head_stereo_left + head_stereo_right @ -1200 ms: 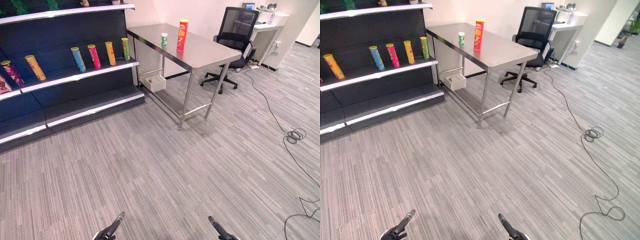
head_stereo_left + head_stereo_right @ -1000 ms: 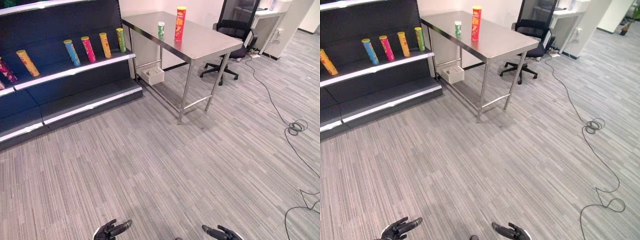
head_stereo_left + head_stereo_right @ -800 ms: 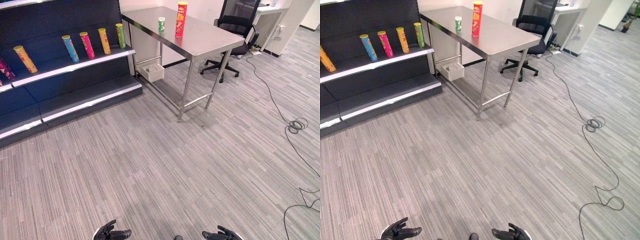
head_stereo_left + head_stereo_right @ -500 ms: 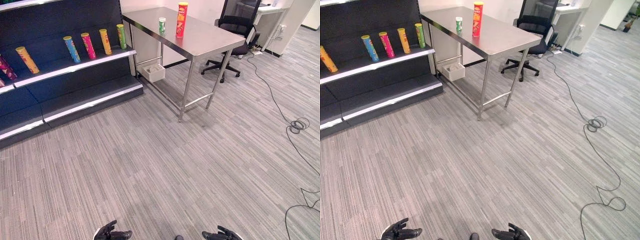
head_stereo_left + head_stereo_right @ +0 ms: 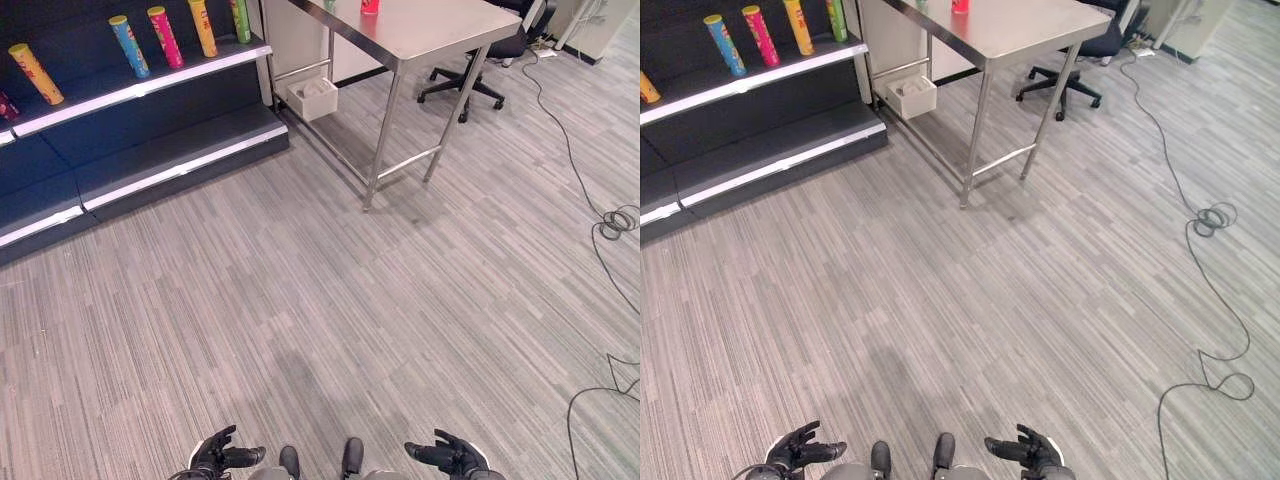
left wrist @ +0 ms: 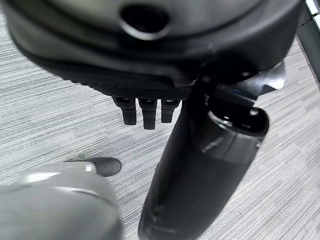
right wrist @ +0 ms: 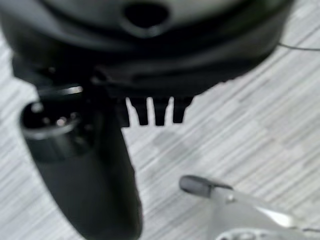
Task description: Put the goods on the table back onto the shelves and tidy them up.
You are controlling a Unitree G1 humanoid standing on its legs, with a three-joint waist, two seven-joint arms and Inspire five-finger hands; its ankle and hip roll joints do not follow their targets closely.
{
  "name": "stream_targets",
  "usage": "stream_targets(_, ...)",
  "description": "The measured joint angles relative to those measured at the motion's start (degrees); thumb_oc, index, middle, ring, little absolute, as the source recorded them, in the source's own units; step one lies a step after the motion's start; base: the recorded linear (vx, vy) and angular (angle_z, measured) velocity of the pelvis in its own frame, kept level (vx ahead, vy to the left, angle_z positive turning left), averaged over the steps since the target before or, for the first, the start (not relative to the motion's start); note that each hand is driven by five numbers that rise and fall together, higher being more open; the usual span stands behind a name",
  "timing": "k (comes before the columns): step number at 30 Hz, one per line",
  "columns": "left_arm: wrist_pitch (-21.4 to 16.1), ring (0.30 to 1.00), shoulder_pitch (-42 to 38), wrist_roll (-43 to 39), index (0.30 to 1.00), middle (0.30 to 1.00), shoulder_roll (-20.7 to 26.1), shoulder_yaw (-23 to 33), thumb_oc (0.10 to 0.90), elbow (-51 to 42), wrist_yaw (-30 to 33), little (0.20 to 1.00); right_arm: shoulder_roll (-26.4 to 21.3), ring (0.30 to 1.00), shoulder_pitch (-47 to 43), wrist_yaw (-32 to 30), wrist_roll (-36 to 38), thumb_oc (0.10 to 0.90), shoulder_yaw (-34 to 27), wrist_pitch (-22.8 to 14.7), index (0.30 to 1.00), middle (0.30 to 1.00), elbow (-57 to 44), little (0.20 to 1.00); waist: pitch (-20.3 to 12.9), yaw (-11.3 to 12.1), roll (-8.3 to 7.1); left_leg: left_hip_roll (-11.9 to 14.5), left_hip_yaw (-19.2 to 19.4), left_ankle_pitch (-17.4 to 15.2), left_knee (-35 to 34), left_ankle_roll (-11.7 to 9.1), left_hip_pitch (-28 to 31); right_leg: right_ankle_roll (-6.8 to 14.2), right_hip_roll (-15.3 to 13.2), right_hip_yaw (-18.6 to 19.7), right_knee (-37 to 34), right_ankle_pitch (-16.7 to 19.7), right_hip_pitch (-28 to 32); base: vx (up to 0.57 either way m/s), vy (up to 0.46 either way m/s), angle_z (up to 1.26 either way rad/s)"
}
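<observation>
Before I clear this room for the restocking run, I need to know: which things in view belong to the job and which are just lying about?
Job:
- red can on the steel table
- shelf with upright cans, such as the blue can
- left hand and right hand, both empty, fingers relaxed

Lying about:
- white box under the table
- office chair

open floor (image 5: 330,300), table (image 5: 430,25) ahead, shelves (image 5: 150,85) left

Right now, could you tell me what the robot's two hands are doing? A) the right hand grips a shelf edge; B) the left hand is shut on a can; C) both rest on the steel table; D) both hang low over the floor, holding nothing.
D: the left hand and the right hand show low over the grey floor with relaxed fingers, far from the table and the shelf.
</observation>
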Motion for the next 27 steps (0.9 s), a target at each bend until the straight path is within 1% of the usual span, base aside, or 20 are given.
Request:
stream_targets(3, -0.5, 0.9, -1.1, -3.0, 0.9, 0.9, -0.6, 2.6, 0.8, 0.5, 0.1, 0.9, 0.1, 0.9, -0.1, -0.1, 0.1, 0.8, 0.4, 0.0, 0.9, 0.9, 0.0, 0.9, 0.9, 0.8, 0.0, 4.0, 3.6, 1.6, 13.3, -1.5, -6.4, -2.1, 1.8, -0.3, 0.0, -0.9, 1.2, 0.17, -0.062, 0.03)
stream_targets(4, -1.1, 0.9, -1.4, -3.4, 0.9, 0.9, -0.3, 2.4, 0.8, 0.1, 0.1, 0.9, 0.3, 0.9, -0.3, -0.3, 0.2, 0.8, 0.4, 0.0, 0.9, 0.9, 0.1, 0.9, 1.1, 1.0, -0.45, 4.3, 4.2, 1.1, 13.5, -1.4, -6.9, -2.3, 1.7, -0.2, -0.2, -1.0, 1.6, 0.24, 0.055, 0.03)
stream_targets(7, -0.9, 0.9, -2.6, -3.3, 0.9, 0.9, 0.0, 1.3, 0.8, 0.8, 0.1, 0.9, 0.3, 0.9, -1.7, -1.2, 0.2, 0.8, 0.4, 0.2, 0.9, 0.9, 0.3, 0.9, 1.5, 0.8, -0.78, 4.4, 4.6, 1.6, 0.1, -1.1, -6.1, -2.0, 1.8, 0.1, -0.1, -1.7, 1.6, 0.35, 0.098, 0.0)
stream_targets(8, -0.9, 0.9, -2.8, -3.2, 0.9, 0.9, -0.7, 1.2, 0.8, 1.5, 0.0, 0.9, 0.1, 0.9, -2.4, -1.4, 0.2, 0.8, 1.0, 0.4, 0.9, 0.9, 0.3, 0.9, 1.5, 1.2, -0.64, 3.5, 4.4, 4.0, -19.4, -3.0, -4.6, -0.6, 2.1, 0.8, -0.2, -2.3, 1.6, 0.4, 0.092, -0.22)
stream_targets(9, -0.8, 0.9, -3.0, -3.1, 0.9, 0.9, -0.9, 1.1, 0.8, 1.8, 0.0, 0.9, -0.2, 0.9, -2.6, -1.3, 0.2, 0.8, 2.0, 0.4, 0.9, 0.9, 0.2, 0.9, 1.7, 2.1, 0.18, 3.8, 3.4, 6.8, -29.6, -4.4, -4.1, 0.2, 2.9, 1.6, -0.2, -2.8, 2.2, 0.41, 0.095, -0.25)
stream_targets(10, -0.9, 0.9, -3.2, -3.3, 0.9, 0.9, -1.1, 1.4, 0.8, 1.7, -0.1, 0.9, -0.5, 0.9, -2.5, -1.1, 0.2, 0.8, 2.1, 0.4, 0.9, 0.9, 0.1, 0.9, 2.4, 2.3, 0.86, 4.0, 2.8, 8.5, -29.6, -4.1, -5.9, 0.0, 3.4, 1.8, -0.2, -3.2, 3.6, 0.43, 0.101, -0.24)
stream_targets(12, -1.1, 0.9, -3.4, -2.6, 0.9, 0.9, -1.3, 1.5, 0.8, 2.3, 0.0, 0.9, -1.6, 0.9, -2.5, -1.1, -0.3, 0.8, 3.1, 0.5, 0.9, 0.9, 0.2, 0.9, 1.1, 4.0, 3.43, 5.3, 4.7, 10.7, -29.5, -6.0, -7.5, 0.4, 4.5, 3.5, -0.2, -6.7, 7.6, 0.63, 0.184, -0.49)
stream_targets(13, -1.0, 0.9, -3.4, -2.1, 0.9, 0.9, -1.2, 2.0, 0.8, 2.7, -0.1, 0.9, -1.7, 0.9, -2.5, -1.1, -0.4, 0.8, 3.1, 0.5, 0.9, 0.9, 0.2, 0.9, 0.2, 4.3, 3.61, 5.6, 6.7, 10.3, -28.6, -5.3, -6.9, 0.7, 4.3, 4.8, -0.2, -7.4, 8.4, 0.66, 0.236, -0.91)
stream_targets(14, -0.9, 0.9, -2.2, -1.9, 0.9, 0.9, -1.0, 2.8, 0.8, 3.1, 0.0, 0.9, -1.4, 0.9, -1.6, -1.0, -0.5, 0.8, 3.1, 0.4, 0.9, 0.9, -0.2, 0.9, -1.4, 4.6, 2.83, 5.7, 8.1, 9.9, -25.8, -1.9, -7.2, 1.7, 3.4, 6.4, -0.2, -8.6, 9.0, 0.66, 0.264, -1.1)
stream_targets(15, -0.8, 0.9, -0.3, -1.3, 0.9, 0.9, 0.4, 4.2, 0.8, 3.4, 0.1, 0.9, -0.2, 0.9, 0.0, -0.9, -0.6, 0.8, 4.2, 0.4, 0.9, 0.9, -1.7, 0.9, -4.7, 5.1, -1.3, 1.9, 10.7, 11.1, -21.5, 3.2, -6.9, 3.4, -2.3, 7.8, 0.0, -11.4, 10.7, 0.64, 0.292, -1.01)
stream_targets(16, -0.7, 0.9, 0.4, -0.8, 0.9, 0.9, 1.1, 4.2, 0.8, 3.4, 0.1, 0.9, 0.2, 0.9, 1.1, -0.8, -0.7, 0.8, 5.0, 0.4, 0.9, 0.9, -1.4, 0.9, -5.9, 4.7, -2.7, 0.1, 11.2, 11.4, -22.0, 5.0, -5.2, 5.3, -3.8, 7.7, 2.8, -11.1, 10.9, 0.56, 0.288, -0.81)
stream_targets(17, -0.5, 0.9, 0.7, -0.4, 0.9, 0.9, 1.4, 4.1, 0.8, 3.2, 0.2, 0.9, 0.4, 0.9, 1.1, -0.8, -0.8, 0.8, 5.2, 0.6, 0.9, 0.9, -1.3, 0.9, -5.9, 4.6, -2.47, -0.4, 11.1, 12.1, -23.6, 8.3, -2.9, 5.8, -4.3, 7.6, 7.5, -11.3, 9.9, 0.36, 0.258, -0.41)
stream_targets(18, -0.1, 0.9, 1.4, 0.2, 0.9, 0.9, 1.7, 4.0, 0.8, 2.7, 0.1, 0.9, 0.8, 0.9, 1.6, -0.4, -0.9, 0.8, 5.7, 0.5, 0.9, 0.9, -1.9, 0.9, -6.2, 3.6, -1.5, -0.5, 11.2, 12.0, -26.7, 9.3, 1.0, 8.1, -4.6, 7.8, 17.8, -10.0, 6.7, 0.32, 0.294, -0.31)
stream_targets(19, 0.0, 0.9, 1.2, 0.5, 0.9, 0.9, 1.9, 3.7, 0.8, 2.3, 0.0, 0.9, 0.9, 0.9, 2.2, 0.1, -1.2, 0.8, 5.6, 0.5, 0.9, 0.9, -2.9, 0.9, -5.7, 3.2, -0.24, -0.4, 10.7, 12.1, -28.0, 10.0, 3.6, 11.1, -5.8, 8.3, 34.6, -8.1, -0.6, 0.22, 0.223, -0.07)
stream_targets(20, 0.0, 0.9, 1.0, 0.7, 0.9, 0.9, 2.2, 3.3, 0.8, 1.6, -0.1, 0.9, 0.9, 0.9, 2.6, 0.3, -1.3, 0.8, 5.6, 0.5, 0.9, 0.9, -4.2, 0.9, -5.7, 2.4, -0.27, -1.2, 10.1, 11.1, -28.8, 10.6, 5.5, 13.4, -7.0, 9.2, 47.2, -6.6, -6.7, 0.26, 0.25, 0.29)
stream_targets(22, -0.3, 0.9, 0.7, 0.7, 0.9, 0.9, 3.0, -0.3, 0.8, 0.3, 0.1, 0.9, 1.1, 0.9, 4.0, 0.3, -1.4, 0.8, 4.8, 0.7, 0.9, 0.9, -4.0, 0.9, -6.0, 1.0, -1.11, -4.0, 9.5, 9.5, -28.9, 10.5, 9.0, 13.7, -11.6, 7.9, 59.8, -5.2, -13.8, 0.32, 0.25, 0.71)
stream_targets(24, -0.9, 0.9, 0.7, 0.7, 0.9, 0.9, 3.7, -2.3, 0.8, -1.3, 0.0, 0.9, 1.0, 0.9, 3.4, 0.1, -1.3, 0.8, 3.1, 0.3, 0.9, 0.9, -4.6, 0.9, -5.6, 0.9, 0.81, -4.6, 9.1, 5.3, -28.6, 12.3, 13.0, 13.2, -12.4, 7.7, 60.3, -5.0, -21.4, 0.54, 0.097, 0.32)
stream_targets(25, -0.2, 0.9, 1.0, 0.7, 0.9, 0.9, 3.8, -2.7, 0.8, -1.7, 0.0, 0.9, 0.9, 0.9, 1.9, 0.1, -1.3, 0.8, 2.0, -0.3, 0.9, 0.9, -5.2, 0.9, -4.8, 0.5, 2.07, -4.9, 9.1, 3.4, -28.8, 12.1, 15.5, 13.0, -14.9, 4.5, 56.9, -5.6, -25.1, 0.58, -0.022, -0.07)
stream_targets(26, 0.0, 0.9, 0.9, 0.8, 0.9, 0.9, 3.4, -2.5, 0.8, -0.8, -0.1, 0.9, 0.6, 0.9, 1.2, 0.2, -1.3, 0.8, 1.8, -0.3, 0.9, 0.9, -5.6, 0.9, -4.5, -0.3, 3.79, -4.4, 8.2, 1.6, -28.8, 11.3, 16.6, 12.8, -14.6, 1.7, 47.9, -5.9, -25.3, 0.6, -0.078, -0.05)
stream_targets(27, 0.0, 0.9, 1.0, 0.8, 0.9, 0.9, 3.2, -2.2, 0.8, 0.2, -0.1, 0.9, 0.7, 0.9, 0.8, 0.3, -1.3, 0.8, 1.4, -0.2, 0.9, 0.9, -5.5, 0.9, -4.7, -0.8, 4.31, -4.3, 7.8, 1.2, -28.8, 10.8, 17.1, 12.8, -13.7, 0.6, 40.1, -5.8, -24.4, 0.35, -0.071, 0.22)
